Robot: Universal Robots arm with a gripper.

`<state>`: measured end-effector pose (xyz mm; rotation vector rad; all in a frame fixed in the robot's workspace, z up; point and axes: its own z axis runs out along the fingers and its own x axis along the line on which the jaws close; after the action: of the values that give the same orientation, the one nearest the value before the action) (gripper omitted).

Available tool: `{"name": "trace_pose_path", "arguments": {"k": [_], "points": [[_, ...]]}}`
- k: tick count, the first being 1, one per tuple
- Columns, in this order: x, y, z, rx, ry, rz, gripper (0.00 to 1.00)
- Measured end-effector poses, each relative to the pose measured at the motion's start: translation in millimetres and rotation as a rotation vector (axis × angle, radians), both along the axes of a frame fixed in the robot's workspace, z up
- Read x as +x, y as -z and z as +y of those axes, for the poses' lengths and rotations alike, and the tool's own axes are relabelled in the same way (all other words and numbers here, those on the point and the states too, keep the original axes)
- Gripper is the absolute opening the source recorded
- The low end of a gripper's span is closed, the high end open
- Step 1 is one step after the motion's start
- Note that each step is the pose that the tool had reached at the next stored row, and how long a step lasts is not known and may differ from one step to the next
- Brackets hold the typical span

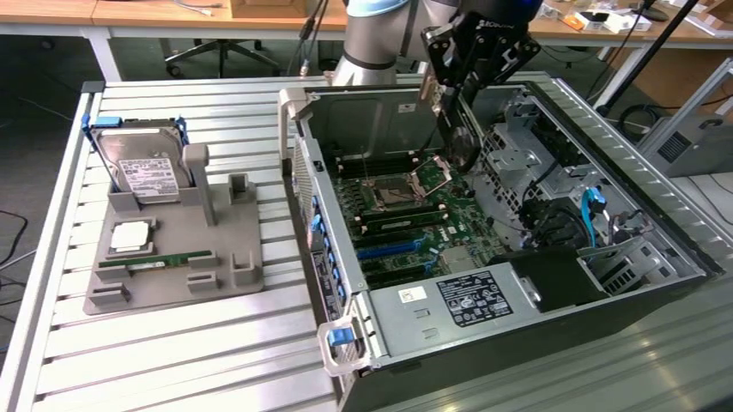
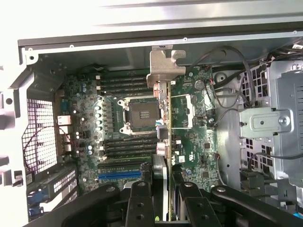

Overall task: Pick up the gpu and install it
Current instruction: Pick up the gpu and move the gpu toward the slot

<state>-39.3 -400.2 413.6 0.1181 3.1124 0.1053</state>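
A slatted metal table (image 1: 172, 343) carries an open computer case (image 1: 355, 116), with desks and a chair behind it in the room. The gpu (image 1: 461, 137) hangs in the air over the case's open side, on edge, above the motherboard (image 1: 401, 232) and just beside the CPU socket (image 1: 396, 193). It does not look seated in any slot.

In the wrist view the gpu (image 2: 165, 142) shows as a thin line, with its silver bracket (image 2: 163, 66) at the far end. Its faces are hidden, and its near end is lost between the fingers (image 2: 142, 198).

The gripper (image 1: 452, 90) is pinched narrow on the card, one finger on each side. The arm (image 1: 378, 34) above it is cut off by the frame.

At the case's near end sits the labelled power supply (image 1: 458, 300). On the exterior view's left, well apart from the case, a grey holder (image 1: 172, 275) bears a hard drive (image 1: 143, 167) propped upright and a RAM stick (image 1: 160, 257) lying flat.
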Motion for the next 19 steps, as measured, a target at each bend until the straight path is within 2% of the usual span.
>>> {"name": "trace_pose_path", "arguments": {"k": [19], "points": [[0.0,7.3,-0.1,0.0000,0.000,0.0000,0.27]]}}
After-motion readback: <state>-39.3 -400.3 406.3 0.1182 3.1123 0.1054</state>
